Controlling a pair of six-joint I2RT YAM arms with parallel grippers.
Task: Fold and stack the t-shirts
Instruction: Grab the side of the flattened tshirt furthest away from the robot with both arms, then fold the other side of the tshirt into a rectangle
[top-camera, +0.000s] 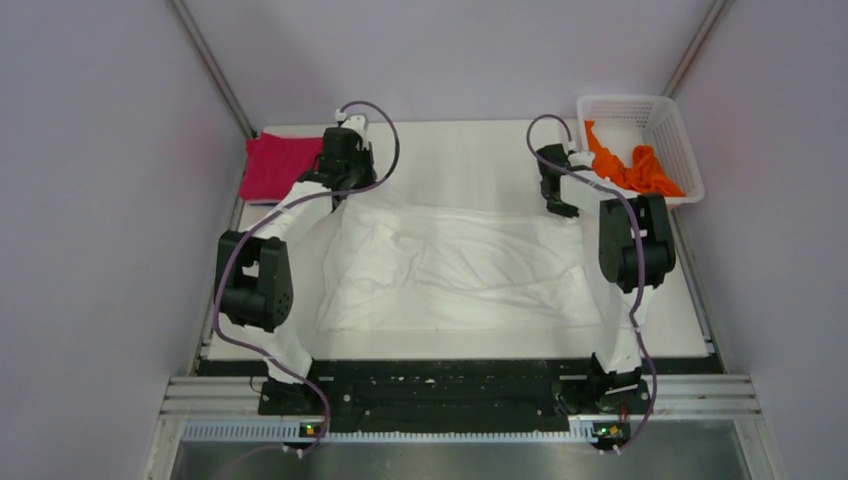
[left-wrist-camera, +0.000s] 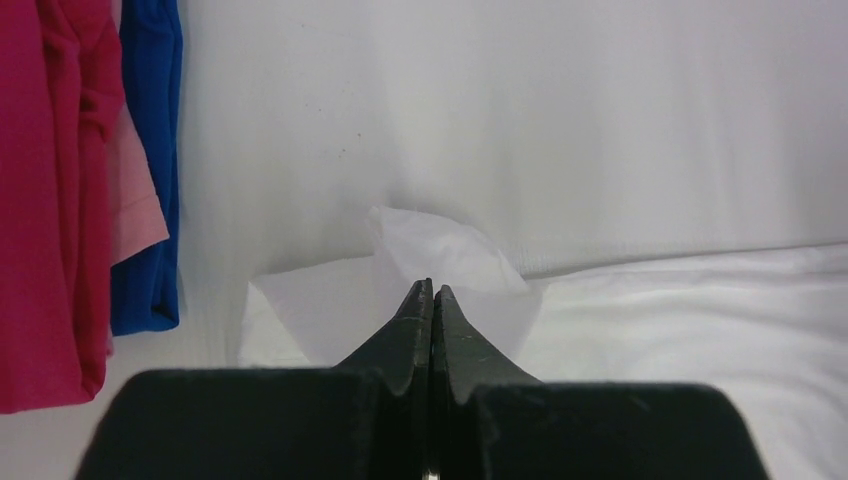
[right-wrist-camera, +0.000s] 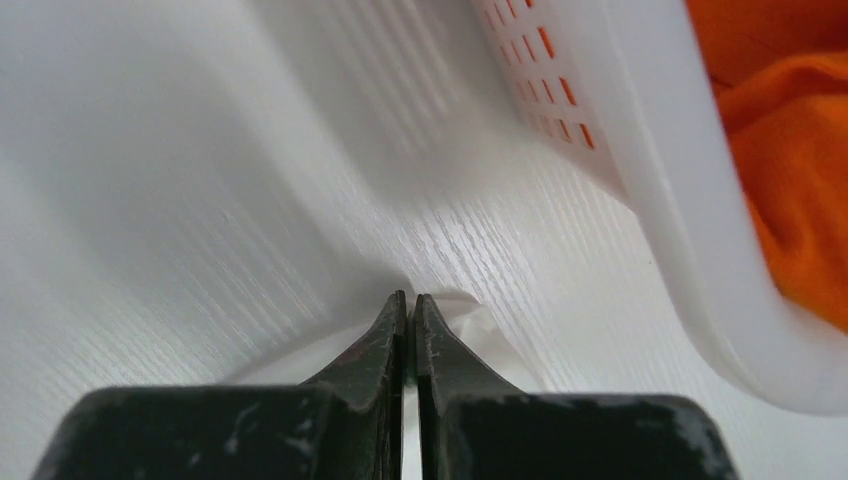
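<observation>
**Two robot arms reach forward, grippers closed**

The left arm (top-camera: 255, 280) bends at the elbow and stretches toward the far left. The right arm (top-camera: 632, 240) mirrors it on the right. The left gripper (left-wrist-camera: 432, 292) and right gripper (right-wrist-camera: 410, 300) each have their fingers pressed together, pinching an edge of the white t-shirt (top-camera: 460, 270).

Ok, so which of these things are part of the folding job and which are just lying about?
Part of the job:
white t-shirt, pinched in the left fingers and right fingers
magenta-red shirt
blue shirt, peeking out beside it
orange shirt, in the basket

Just lying about:
white lattice basket
table
</observation>
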